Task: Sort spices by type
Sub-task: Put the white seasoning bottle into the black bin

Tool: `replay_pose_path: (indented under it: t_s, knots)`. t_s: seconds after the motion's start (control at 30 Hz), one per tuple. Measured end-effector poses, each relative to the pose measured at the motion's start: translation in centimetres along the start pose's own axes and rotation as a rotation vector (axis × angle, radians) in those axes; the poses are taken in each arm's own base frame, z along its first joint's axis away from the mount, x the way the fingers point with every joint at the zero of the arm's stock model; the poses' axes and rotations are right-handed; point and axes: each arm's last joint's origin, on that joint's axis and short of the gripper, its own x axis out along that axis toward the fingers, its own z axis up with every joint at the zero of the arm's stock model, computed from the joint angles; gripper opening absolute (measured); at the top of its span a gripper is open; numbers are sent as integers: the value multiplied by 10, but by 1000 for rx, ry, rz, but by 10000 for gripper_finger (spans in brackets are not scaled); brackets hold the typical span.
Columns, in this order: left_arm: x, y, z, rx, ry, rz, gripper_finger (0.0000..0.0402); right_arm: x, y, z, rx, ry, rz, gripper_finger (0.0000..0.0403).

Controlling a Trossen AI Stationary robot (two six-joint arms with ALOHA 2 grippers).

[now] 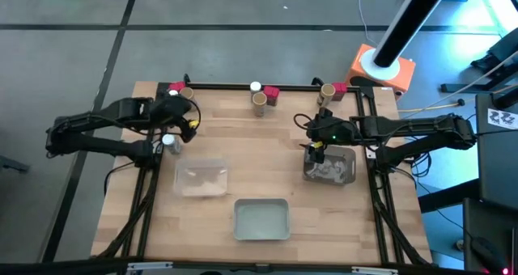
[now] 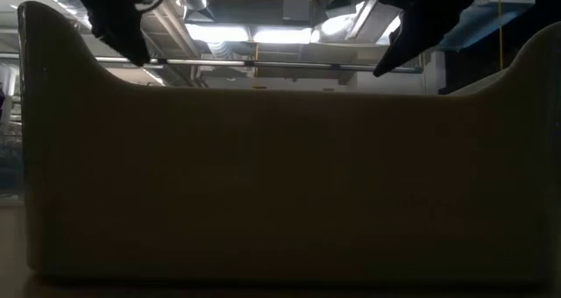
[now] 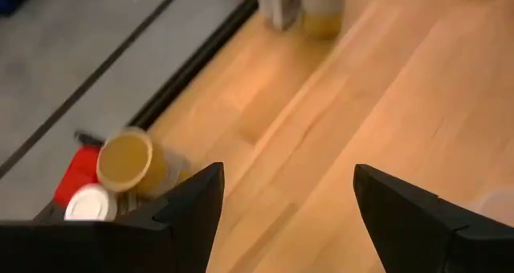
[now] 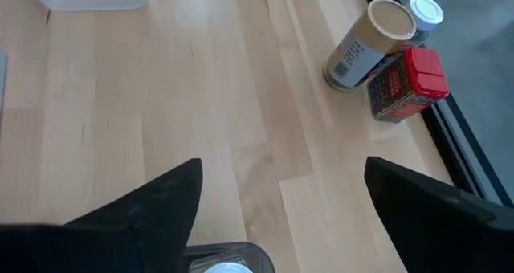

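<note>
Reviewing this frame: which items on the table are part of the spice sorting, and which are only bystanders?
Part of the job:
cork-coloured cylinders
white-lidded jars
red packets
left tray, middle tray and right tray
left gripper, open
right gripper, open

Lying about:
orange-and-white base beyond the table's far right corner

A light wooden table [image 1: 259, 166] with a black frame stands on a grey floor [image 1: 243, 32] crossed by dark seam lines. Just beyond the table's far right corner sits an orange base [image 1: 380, 71] holding a black pole [image 1: 413, 16] that leans away from the table. Seen level across the table, the ceiling beyond shows bright strip lights [image 2: 263, 33], silver ducts [image 2: 193, 0] and a long horizontal pipe [image 2: 263, 63].
</note>
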Motion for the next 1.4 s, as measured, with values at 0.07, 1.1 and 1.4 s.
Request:
replay_pose_path:
  t_s: [0.07,1.1,1.4]
  knots:
    - [2,0,-3,-3,44,12,260,0,0,0,0,0,0,347]
    - [28,-13,-31,-17,417,63,260,0,0,4,-61,-42,4,347]
    - [27,-11,-55,-98,387,39,260,0,1,4,-69,-46,25,347]
